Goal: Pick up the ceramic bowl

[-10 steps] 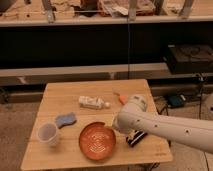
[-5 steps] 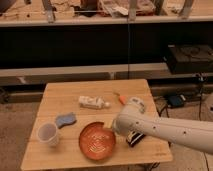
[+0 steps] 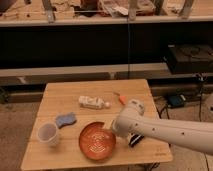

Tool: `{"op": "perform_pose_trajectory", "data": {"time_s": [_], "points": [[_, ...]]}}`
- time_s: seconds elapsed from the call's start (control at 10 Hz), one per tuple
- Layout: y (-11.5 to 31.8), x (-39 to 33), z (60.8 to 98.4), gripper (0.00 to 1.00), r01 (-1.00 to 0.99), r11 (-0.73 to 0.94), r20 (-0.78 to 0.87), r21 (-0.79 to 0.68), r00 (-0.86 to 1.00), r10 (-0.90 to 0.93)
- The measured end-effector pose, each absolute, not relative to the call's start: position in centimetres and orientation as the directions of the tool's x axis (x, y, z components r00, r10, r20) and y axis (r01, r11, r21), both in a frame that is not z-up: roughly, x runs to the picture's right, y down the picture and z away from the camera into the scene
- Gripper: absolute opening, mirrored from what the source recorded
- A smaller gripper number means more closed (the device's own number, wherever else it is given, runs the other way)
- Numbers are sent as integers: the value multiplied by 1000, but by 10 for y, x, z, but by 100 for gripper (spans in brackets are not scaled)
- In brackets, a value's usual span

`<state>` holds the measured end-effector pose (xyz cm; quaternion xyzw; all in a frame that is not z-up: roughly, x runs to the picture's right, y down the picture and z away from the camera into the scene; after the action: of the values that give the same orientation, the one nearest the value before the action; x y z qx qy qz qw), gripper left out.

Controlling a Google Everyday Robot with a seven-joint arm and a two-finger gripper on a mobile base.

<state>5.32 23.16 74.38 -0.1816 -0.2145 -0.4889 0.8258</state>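
I see my tool [image 3: 114,131] released, low at the right rim of the bowl [image 3: 96,142]. The bowl sits on the surface [image 3: 60,95] just left of the tool, the cup [image 3: 47,134] farther left.

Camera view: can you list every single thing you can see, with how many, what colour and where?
table: one, light wood, middle of the floor
bowl: one, orange-brown, front middle of the table
cup: one, white, front left, left of the bowl
sponge: one, blue, just behind the cup
bottle: one, white, lying on its side mid-table
small orange thing: one, right of the bottle; too small to name
dark thing: one, black, under the arm; cannot tell what
shelf: one, long, behind the table
arm: one, white, reaching in from the right
claw: one, open, at the bowl's right rim
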Motion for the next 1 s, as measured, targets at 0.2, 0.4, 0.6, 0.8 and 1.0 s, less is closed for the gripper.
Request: {"op": "perform_pose_trajectory", "data": {"time_s": [0.2,0.4,0.6,0.8,1.0], "points": [[235,51,746,80,883,460,533,-89,433,-727],[238,48,747,80,883,462,534,-86,433,-726],[241,48,748,80,881,465,534,-87,436,-725],[243,46,749,80,881,464,534,-86,434,-725],[245,46,750,80,881,465,533,-85,434,-726]]}}
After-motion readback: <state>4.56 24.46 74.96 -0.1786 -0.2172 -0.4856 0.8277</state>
